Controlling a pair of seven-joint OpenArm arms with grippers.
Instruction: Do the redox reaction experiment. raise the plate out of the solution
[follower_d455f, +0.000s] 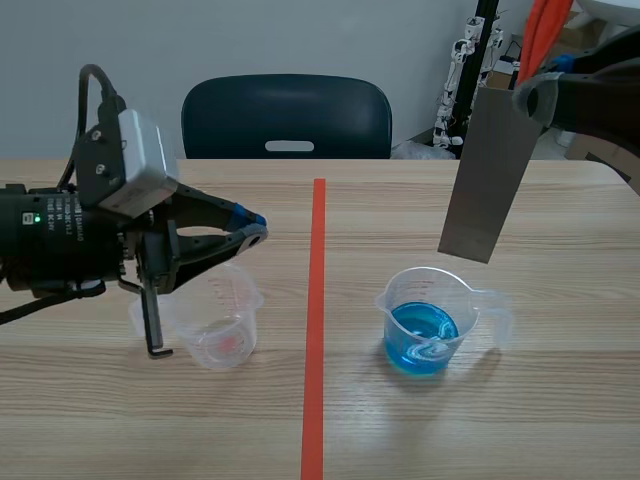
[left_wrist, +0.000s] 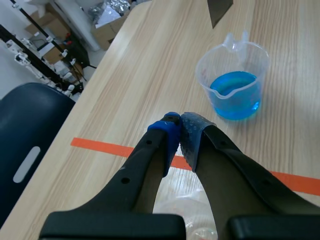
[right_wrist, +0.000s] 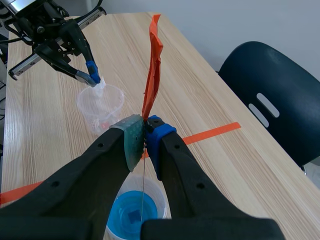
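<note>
Right claw (follower_d455f: 528, 95): clenching the plate (follower_d455f: 490, 170) by its top edge, likely so that it is hanging free to drip.
Plate: dangling below the claw, above the beaker (follower_d455f: 432, 318), its lower edge clearing the solution (follower_d455f: 420, 335).
Left claw (left_wrist: 180, 131): pinching nothing, hovering above the empty cup (follower_d455f: 220, 322).
</note>
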